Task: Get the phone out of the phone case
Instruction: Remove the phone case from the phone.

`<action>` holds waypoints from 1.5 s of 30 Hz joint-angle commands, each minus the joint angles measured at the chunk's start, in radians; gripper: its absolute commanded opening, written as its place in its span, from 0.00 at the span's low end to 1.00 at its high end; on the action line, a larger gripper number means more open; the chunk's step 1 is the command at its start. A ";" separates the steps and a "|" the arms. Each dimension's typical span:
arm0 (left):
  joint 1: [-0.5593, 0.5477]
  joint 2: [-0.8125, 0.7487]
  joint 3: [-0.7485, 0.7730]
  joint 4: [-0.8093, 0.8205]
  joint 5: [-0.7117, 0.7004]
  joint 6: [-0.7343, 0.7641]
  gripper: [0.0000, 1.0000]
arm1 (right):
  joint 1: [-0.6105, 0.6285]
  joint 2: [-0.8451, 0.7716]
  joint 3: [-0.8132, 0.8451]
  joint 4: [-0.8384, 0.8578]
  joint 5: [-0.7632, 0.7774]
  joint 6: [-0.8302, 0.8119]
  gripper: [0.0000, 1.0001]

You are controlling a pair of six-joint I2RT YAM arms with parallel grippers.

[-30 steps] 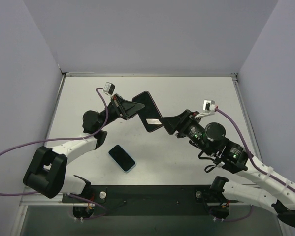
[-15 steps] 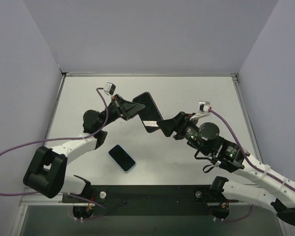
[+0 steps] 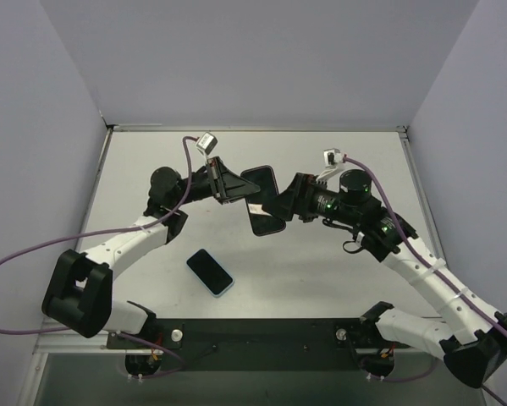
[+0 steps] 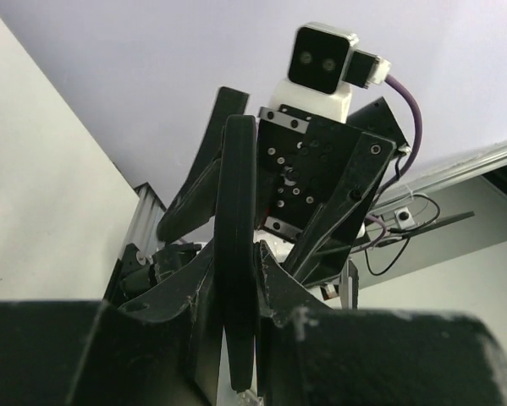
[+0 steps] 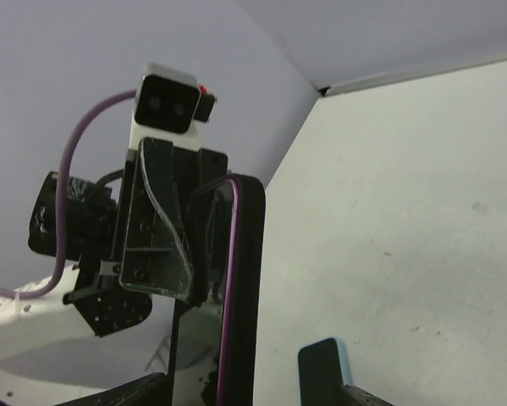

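Spanning the white table (image 3: 338,279), both arms meet in mid-air above its middle, the left one holding the phone case (image 3: 263,222) raised off the table between them. The phone (image 3: 259,181) seems to sit inside the purple rim. The left gripper (image 3: 236,188) is clamped on the upper end and the right gripper (image 3: 280,209) is open near the lower side. One gripper should anchor the rim while the other slowly peels a corner free, so nothing drops. A second handset (image 3: 210,271) with a pale blue edge lies flat nearer the bases.
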 commanded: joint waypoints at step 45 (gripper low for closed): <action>-0.074 -0.128 -0.311 0.004 -0.291 0.013 0.85 | -0.178 0.066 -0.519 1.127 0.135 0.749 0.00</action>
